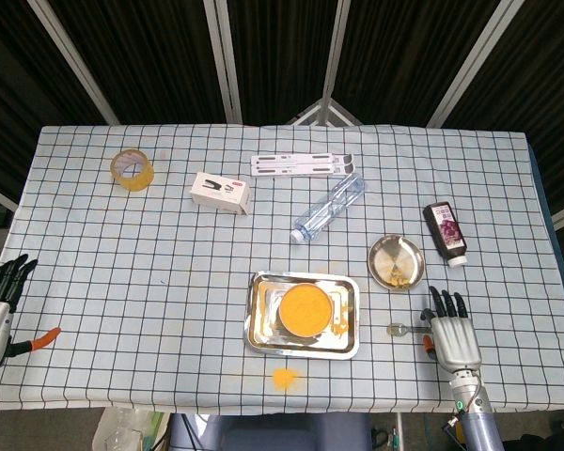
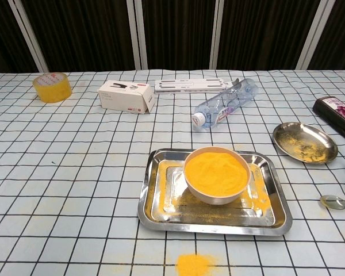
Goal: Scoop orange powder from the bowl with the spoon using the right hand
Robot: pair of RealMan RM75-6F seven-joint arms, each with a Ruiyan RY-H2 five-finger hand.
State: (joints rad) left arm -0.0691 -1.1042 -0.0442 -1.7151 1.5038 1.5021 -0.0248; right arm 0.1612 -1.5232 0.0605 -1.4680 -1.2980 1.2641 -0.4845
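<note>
Bowl in tray, spoon to its right
Bowl sits in tray; spoon lies right; plate behind the spoon.

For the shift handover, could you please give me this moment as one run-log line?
right hand: open, beside spoon, not gripping | left hand: open, at table edge | bowl: full of orange powder, in tray | scoop: not begun

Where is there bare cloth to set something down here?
Widest free patch: left of the tray, below the tape and box. Crowded on the right: small dish, spoon, dark bottle, right hand.
</note>
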